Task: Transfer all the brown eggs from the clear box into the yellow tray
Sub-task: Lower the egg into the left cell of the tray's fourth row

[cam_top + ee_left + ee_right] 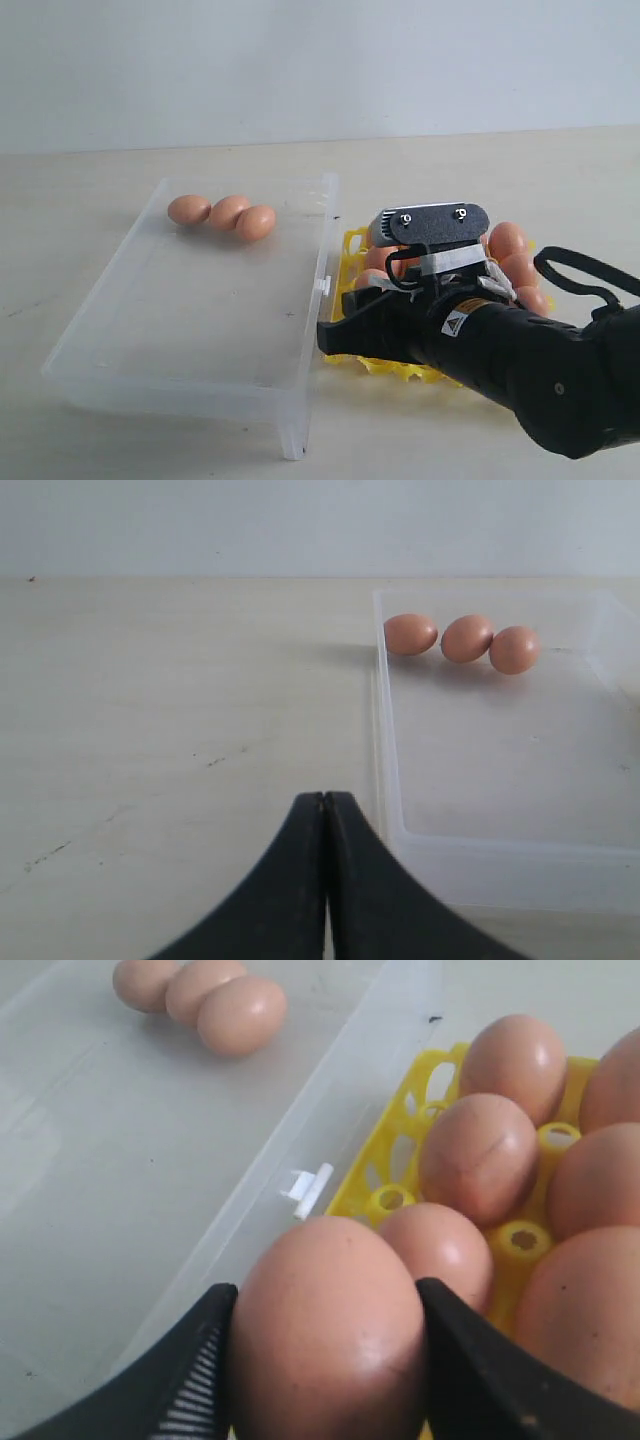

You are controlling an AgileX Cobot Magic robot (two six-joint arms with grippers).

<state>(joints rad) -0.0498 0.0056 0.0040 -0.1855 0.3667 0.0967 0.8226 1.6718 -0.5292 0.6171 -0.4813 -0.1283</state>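
Three brown eggs lie together at the far end of the clear box. Beside the box, on its latch side, stands the yellow tray, with several brown eggs seated in its cups. My right gripper is shut on one brown egg, held just above the tray's corner nearest the box. My left gripper is shut and holds nothing. It hovers over the table outside the box's near corner and is out of the exterior view.
A small white latch sticks out from the box wall facing the tray. My right arm covers much of the tray in the exterior view. The pale tabletop stretches around both containers.
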